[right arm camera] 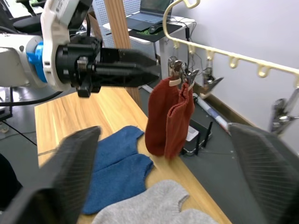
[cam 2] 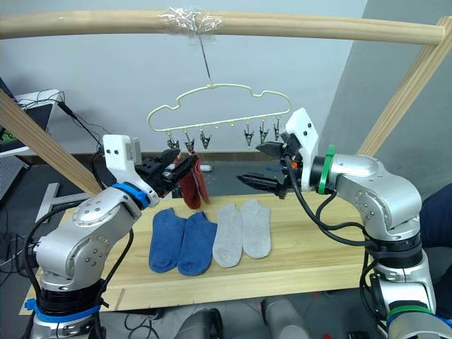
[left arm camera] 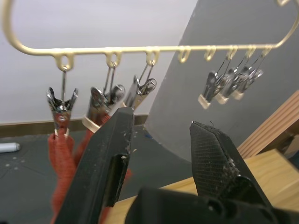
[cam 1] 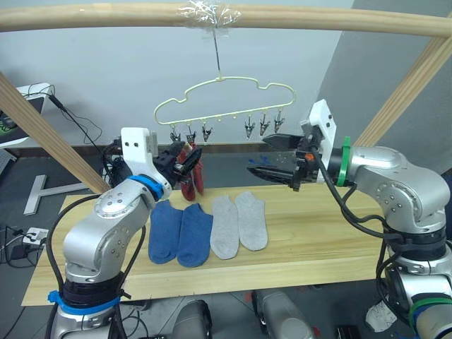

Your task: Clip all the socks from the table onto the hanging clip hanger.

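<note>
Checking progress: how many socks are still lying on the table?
4. Two blue socks lie side by side left of centre on the table, two grey socks just to their right. Two red socks already hang from the hanger.

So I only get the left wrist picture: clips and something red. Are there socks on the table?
Observer: Four. Two blue socks and two grey socks lie side by side on the table.
Operator: And the other arm?
Observer: The right gripper is open and empty, near the right-hand clips of the hanger, above the table.
Operator: What holds the hanger up?
Observer: Its thin hook runs up to a wooden pole overhead, where tape is wrapped round it.
</note>
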Action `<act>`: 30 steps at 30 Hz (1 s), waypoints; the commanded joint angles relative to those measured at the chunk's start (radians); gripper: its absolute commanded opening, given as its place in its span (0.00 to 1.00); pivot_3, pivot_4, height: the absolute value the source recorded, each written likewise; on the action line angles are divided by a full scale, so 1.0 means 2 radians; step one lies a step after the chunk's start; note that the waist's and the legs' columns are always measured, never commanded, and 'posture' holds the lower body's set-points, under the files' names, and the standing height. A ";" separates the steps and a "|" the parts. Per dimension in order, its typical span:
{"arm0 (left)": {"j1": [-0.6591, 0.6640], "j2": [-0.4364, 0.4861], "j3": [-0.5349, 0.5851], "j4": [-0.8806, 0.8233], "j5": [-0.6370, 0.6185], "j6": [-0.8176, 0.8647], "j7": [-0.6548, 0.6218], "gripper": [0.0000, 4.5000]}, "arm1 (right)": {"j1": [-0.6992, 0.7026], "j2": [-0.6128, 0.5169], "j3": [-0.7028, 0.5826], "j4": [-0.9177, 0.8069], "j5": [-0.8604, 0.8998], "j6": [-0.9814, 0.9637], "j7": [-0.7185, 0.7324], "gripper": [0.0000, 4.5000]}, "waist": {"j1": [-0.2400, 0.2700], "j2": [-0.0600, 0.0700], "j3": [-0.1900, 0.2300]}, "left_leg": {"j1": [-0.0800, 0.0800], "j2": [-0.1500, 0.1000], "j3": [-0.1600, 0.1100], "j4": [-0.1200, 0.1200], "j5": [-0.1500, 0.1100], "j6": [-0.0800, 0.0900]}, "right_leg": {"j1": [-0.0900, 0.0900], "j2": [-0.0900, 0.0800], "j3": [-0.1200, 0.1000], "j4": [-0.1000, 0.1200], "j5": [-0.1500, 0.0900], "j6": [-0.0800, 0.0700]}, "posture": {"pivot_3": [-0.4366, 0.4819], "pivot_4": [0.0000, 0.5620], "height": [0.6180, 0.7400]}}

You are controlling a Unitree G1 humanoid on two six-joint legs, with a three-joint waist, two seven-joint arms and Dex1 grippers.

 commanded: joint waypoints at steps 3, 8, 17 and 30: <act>0.004 -0.018 -0.038 0.009 0.087 -0.068 0.019 0.50 | -0.003 -0.019 -0.030 -0.023 0.031 -0.018 0.016 0.99 | 0.000 0.000 0.000 | 0.000 0.000 0.000 0.000 0.000 0.000 | 0.000 0.000 0.000 0.000 0.000 0.000 | 0.16 0.35 1.00; -0.004 -0.047 -0.055 0.040 0.115 -0.100 0.011 0.50 | -0.003 -0.030 -0.033 -0.026 0.046 -0.022 0.019 0.99 | 0.000 0.000 0.000 | 0.000 0.000 0.000 0.000 0.000 0.000 | 0.000 0.000 0.000 -0.001 0.000 0.000 | 0.15 0.35 1.00; -0.022 -0.072 -0.076 0.071 0.193 -0.136 0.035 0.76 | 0.000 -0.046 -0.032 -0.030 0.057 -0.021 0.015 1.00 | -0.003 0.000 0.000 | 0.000 0.000 0.000 0.000 0.000 0.000 | 0.000 0.000 0.000 -0.001 0.000 0.000 | 0.13 0.35 1.00; -0.039 -0.132 -0.056 0.089 0.188 -0.141 0.029 0.56 | 0.005 -0.050 -0.031 -0.038 0.066 -0.017 0.002 1.00 | -0.005 0.000 0.000 | 0.000 0.000 0.000 0.000 0.000 0.000 | 0.001 0.000 0.000 -0.001 0.000 0.000 | 0.12 0.35 1.00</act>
